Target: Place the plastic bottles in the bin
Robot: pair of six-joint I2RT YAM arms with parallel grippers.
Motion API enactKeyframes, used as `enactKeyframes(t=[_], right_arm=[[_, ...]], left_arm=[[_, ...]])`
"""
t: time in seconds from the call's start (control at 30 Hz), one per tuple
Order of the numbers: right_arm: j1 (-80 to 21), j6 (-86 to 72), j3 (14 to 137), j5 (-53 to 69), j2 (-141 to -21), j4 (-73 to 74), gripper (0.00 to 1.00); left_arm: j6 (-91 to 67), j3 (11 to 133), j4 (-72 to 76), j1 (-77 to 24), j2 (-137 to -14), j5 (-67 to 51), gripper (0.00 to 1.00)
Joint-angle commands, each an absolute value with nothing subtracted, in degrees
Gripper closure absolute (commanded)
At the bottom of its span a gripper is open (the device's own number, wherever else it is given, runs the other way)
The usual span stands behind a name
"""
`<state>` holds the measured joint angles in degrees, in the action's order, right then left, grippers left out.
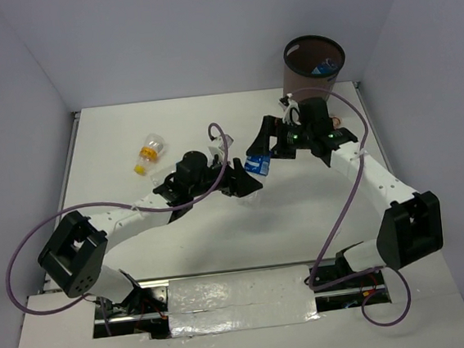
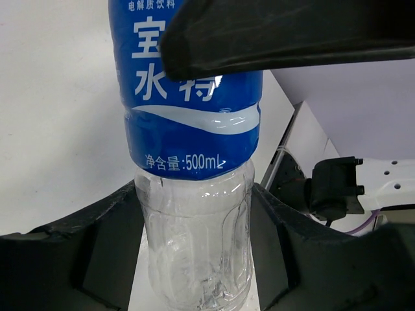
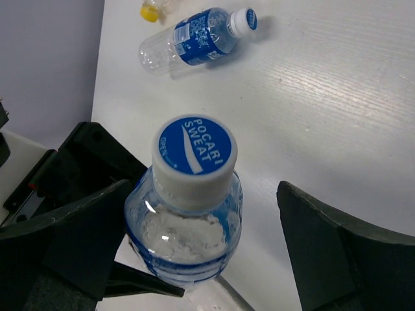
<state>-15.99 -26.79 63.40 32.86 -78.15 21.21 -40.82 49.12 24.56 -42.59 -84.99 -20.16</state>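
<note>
My left gripper (image 1: 245, 181) (image 2: 194, 249) is shut on the clear lower body of a blue-labelled plastic bottle (image 1: 257, 165) (image 2: 191, 129) and holds it up near the table's middle. My right gripper (image 1: 272, 143) (image 3: 202, 194) is open around the same bottle's blue and white cap (image 3: 194, 154). Its left finger lies close to the bottle's shoulder, while the right finger stands well apart. A second blue-labelled bottle (image 3: 194, 39) lies on the table. A yellow-capped bottle (image 1: 149, 153) lies at the left. The brown bin (image 1: 295, 76) stands at the far right with a blue-labelled bottle (image 1: 325, 68) inside.
The white table (image 1: 129, 126) is enclosed by pale walls on the left, back and right. Purple cables (image 1: 346, 204) loop from both arms over the table. The left arm (image 1: 121, 217) stretches diagonally across the near left.
</note>
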Motion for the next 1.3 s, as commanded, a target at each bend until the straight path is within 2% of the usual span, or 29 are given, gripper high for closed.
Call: enactKeyframes(t=[0.0,0.07,0.13,0.17,0.23,0.37,0.4,0.5,0.57,0.63,0.67,0.93,1.1,1.27], right_arm=[[-17.0,-29.3,63.1,31.8,-79.5,18.0,0.00],[-17.1,-30.1,63.2,32.8,-80.2,18.1,0.03],[-17.1,-30.8,63.4,34.4,-80.9,17.7,0.13],[-17.1,-31.1,63.5,35.0,-81.0,17.3,0.24],[-17.2,-31.1,63.6,36.0,-81.1,17.4,0.35],[-17.1,-29.8,65.0,37.2,-81.9,19.5,0.59],[-17.1,-28.8,65.3,37.4,-82.3,19.9,0.66],[-17.1,-26.6,66.4,36.7,-81.9,21.3,0.74],[-17.1,-24.4,68.0,34.5,-81.4,21.5,0.76],[-16.7,-20.2,70.6,32.4,-81.1,22.0,0.77],[-16.2,-18.8,71.6,31.6,-80.9,21.9,0.78],[-8.2,-3.2,89.2,26.4,-84.3,19.2,0.80],[-4.9,4.0,102.0,19.0,-89.5,14.2,0.77],[-2.8,7.3,106.3,9.6,-94.3,4.0,0.75]], left_arm=[[-41.2,50.9,30.8,-43.2,-85.4,-22.7,0.68],[-41.2,51.0,31.0,-43.3,-85.4,-22.5,0.67],[-41.0,51.1,30.9,-43.4,-85.5,-22.4,0.65],[-41.0,51.3,30.3,-43.4,-85.6,-22.2,0.62],[-41.0,51.5,29.7,-43.4,-85.6,-21.8,0.59],[-40.9,52.7,26.7,-43.4,-85.4,-19.6,0.42],[-40.7,52.8,25.3,-43.4,-85.2,-19.3,0.34],[-39.5,53.0,23.3,-43.4,-83.6,-16.8,0.25],[-38.2,52.8,22.2,-43.4,-81.7,-15.0,0.20],[-37.4,52.7,20.0,-43.2,-79.1,-11.3,0.05],[-36.6,52.4,19.2,-43.2,-78.3,-9.9,0.01],[-35.3,48.3,10.6,-39.6,-67.2,1.9,0.01],[-35.2,46.2,3.4,-35.4,-63.3,3.6,0.01],[-34.4,43.3,-1.7,-34.5,-58.8,5.4,0.01]])
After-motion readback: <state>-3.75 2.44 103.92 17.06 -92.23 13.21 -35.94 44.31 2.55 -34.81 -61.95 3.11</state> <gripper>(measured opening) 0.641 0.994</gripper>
